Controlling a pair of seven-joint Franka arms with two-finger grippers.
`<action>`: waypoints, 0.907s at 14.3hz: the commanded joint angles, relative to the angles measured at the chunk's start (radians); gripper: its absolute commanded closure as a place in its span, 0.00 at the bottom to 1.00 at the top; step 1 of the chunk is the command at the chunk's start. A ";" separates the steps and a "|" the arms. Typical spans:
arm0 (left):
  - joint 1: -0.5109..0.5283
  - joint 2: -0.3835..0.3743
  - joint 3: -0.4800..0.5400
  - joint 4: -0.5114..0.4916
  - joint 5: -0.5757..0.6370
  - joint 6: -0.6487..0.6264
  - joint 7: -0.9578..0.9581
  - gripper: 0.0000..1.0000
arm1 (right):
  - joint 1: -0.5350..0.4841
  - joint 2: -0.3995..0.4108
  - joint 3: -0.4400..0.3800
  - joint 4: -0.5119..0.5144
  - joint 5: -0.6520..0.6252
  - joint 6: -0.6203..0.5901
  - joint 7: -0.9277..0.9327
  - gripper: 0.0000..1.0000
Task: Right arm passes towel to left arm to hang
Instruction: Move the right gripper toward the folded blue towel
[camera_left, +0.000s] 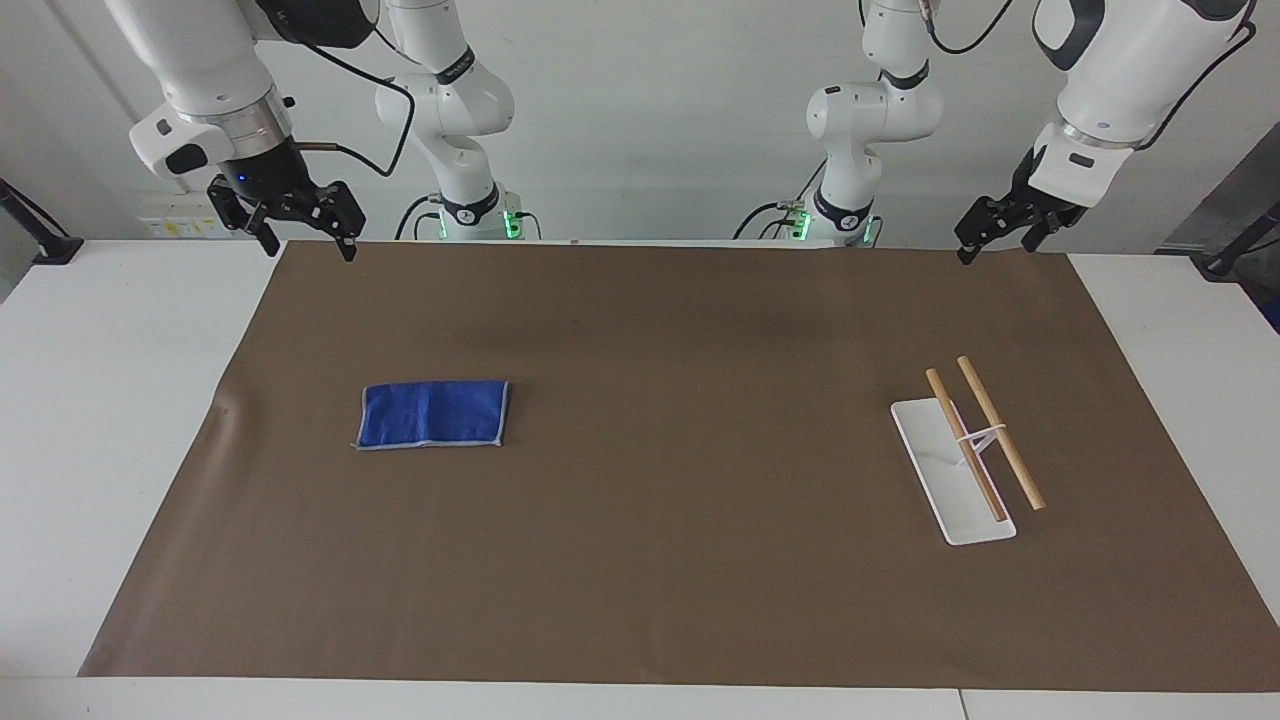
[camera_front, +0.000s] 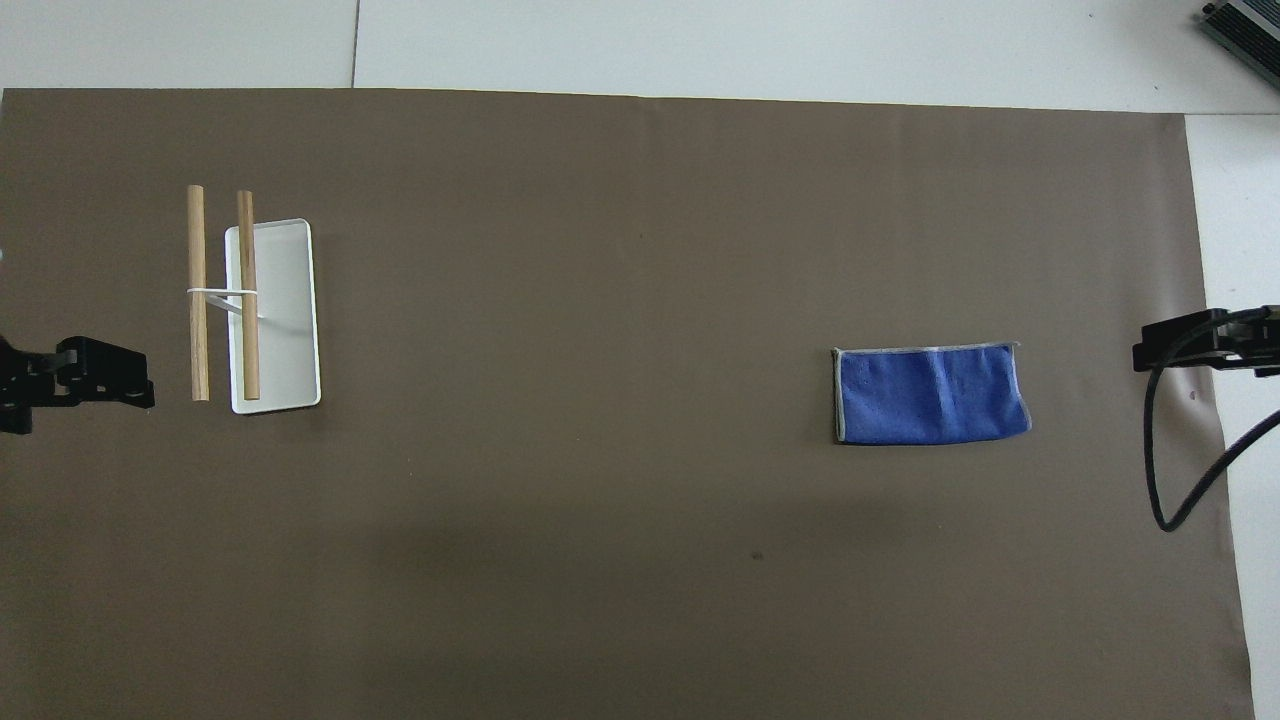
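In the facing view, the right gripper (camera_left: 305, 232) is seen at the upper left of the frame, raised over the mat's edge, its fingers spread and holding nothing. The towel (camera_left: 432, 414) is laid flat on the brown mat (camera_left: 640, 600), left of centre. A white rack (camera_left: 952, 470) with two wooden bars is stood at centre right. At the upper right, the left gripper (camera_left: 995, 235) is held aloft, empty; its claw state cannot be told.

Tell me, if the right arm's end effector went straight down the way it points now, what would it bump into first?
Probably the brown mat near its edge closest to the robots. The right end effector points down there; the towel lies clear of that line.
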 joint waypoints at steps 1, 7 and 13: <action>0.009 -0.025 -0.001 -0.026 -0.015 0.003 -0.006 0.00 | -0.004 -0.013 0.003 -0.023 -0.002 0.013 -0.022 0.00; 0.009 -0.025 -0.001 -0.026 -0.016 0.003 -0.006 0.00 | -0.004 -0.013 0.007 -0.018 -0.004 0.009 -0.027 0.00; 0.009 -0.025 -0.001 -0.026 -0.015 0.003 -0.006 0.00 | -0.012 -0.058 0.007 -0.115 -0.002 0.039 -0.038 0.00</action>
